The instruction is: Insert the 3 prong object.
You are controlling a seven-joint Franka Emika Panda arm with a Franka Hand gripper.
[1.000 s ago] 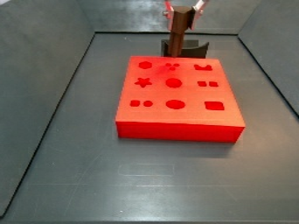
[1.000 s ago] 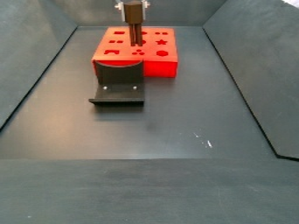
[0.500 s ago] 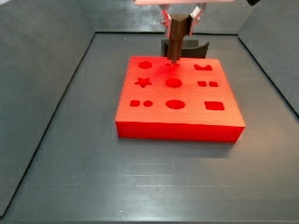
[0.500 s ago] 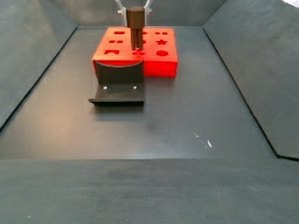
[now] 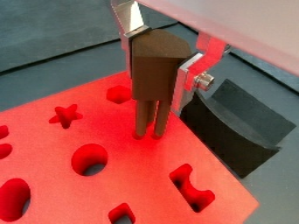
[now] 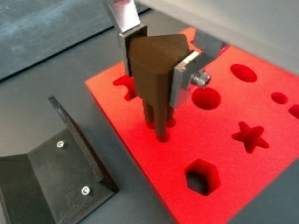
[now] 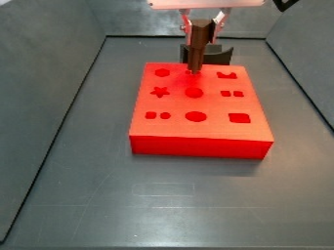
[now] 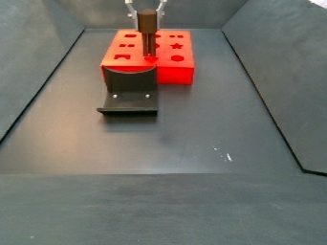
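Note:
The gripper (image 7: 197, 29) is shut on the 3 prong object (image 7: 194, 49), a slim brown piece held upright with its prongs pointing down. In both wrist views the silver fingers (image 5: 188, 77) clamp its wide upper body (image 5: 152, 68). The gripper (image 6: 152, 66) holds it over the red block (image 6: 233, 166), and the prongs (image 6: 159, 125) reach the block's top at a small cut-out near the edge by the fixture. How deep they sit cannot be told. From a side view the piece (image 8: 148, 34) stands over the red block (image 8: 179, 69).
The dark fixture (image 8: 129, 96) stands on the floor right beside the red block, close to the gripper (image 5: 239, 127). The red block (image 7: 196, 132) has several other shaped holes. Grey walls enclose the dark floor (image 7: 156, 205).
The gripper has come down with the 3 prong object, and its prong tips have dropped from above the red block to its top surface.

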